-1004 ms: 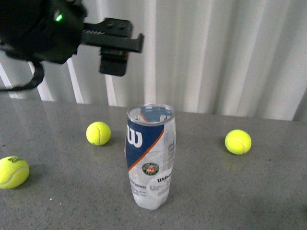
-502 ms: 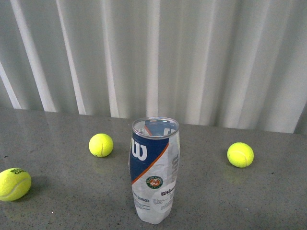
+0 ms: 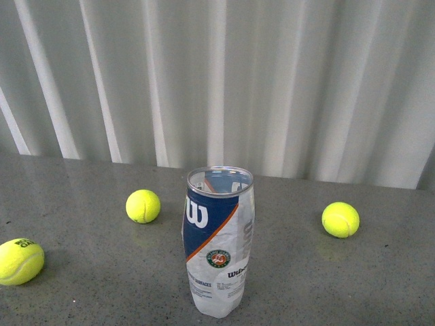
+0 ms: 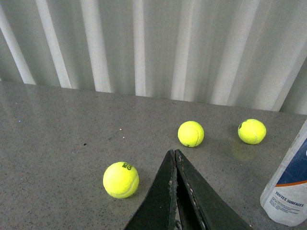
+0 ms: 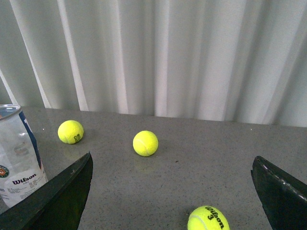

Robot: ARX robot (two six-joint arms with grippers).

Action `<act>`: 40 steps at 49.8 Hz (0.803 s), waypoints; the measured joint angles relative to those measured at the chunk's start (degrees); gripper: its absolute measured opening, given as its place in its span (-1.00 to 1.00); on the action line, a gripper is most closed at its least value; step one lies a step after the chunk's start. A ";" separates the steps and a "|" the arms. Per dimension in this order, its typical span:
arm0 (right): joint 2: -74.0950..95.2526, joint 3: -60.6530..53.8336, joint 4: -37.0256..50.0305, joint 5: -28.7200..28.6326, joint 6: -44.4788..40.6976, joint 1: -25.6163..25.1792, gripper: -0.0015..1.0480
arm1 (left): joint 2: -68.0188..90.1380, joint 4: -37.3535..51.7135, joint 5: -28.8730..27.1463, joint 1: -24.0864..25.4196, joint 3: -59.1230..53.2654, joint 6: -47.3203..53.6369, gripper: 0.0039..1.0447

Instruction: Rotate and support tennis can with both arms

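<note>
So the tennis can [image 3: 219, 241] is standing upright on the grey worktop [image 3: 81, 292] right in the near middle of the front view, open end up, no lid on it, and neither arm is touching it or even visible from there. It looks empty as far as I can tell through the clear plastic, so I'd guess it's super light and tippy. The wall looks a bit crumpled and squashed in near the base, so it's thin, flexible stuff that'll dent if pinched hard, and probably slick too. I'd take it around the mid-body, on the labelled band, with the other side steadying it. Left end effector [image 4: 175, 165] has its fingers pressed together, nothing in them, with the can just off to one side. Right end effector [image 5: 172, 191] is spread wide, also holding nothing. Further back, three loose tennis balls sit on the worktop [image 3: 20, 261] [image 3: 143, 206] [image 3: 340, 219], then the white curtain [image 3: 272, 81] behind.
</note>
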 joint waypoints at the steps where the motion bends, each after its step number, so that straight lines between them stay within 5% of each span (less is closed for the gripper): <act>1: 0.00 0.00 0.00 0.00 0.00 0.00 0.86 | -0.83 -0.59 0.02 0.13 -0.22 0.00 -0.94; 40: 0.00 0.00 0.00 -0.04 0.00 0.00 0.86 | -25.97 -21.24 0.31 0.17 -2.69 0.02 -0.94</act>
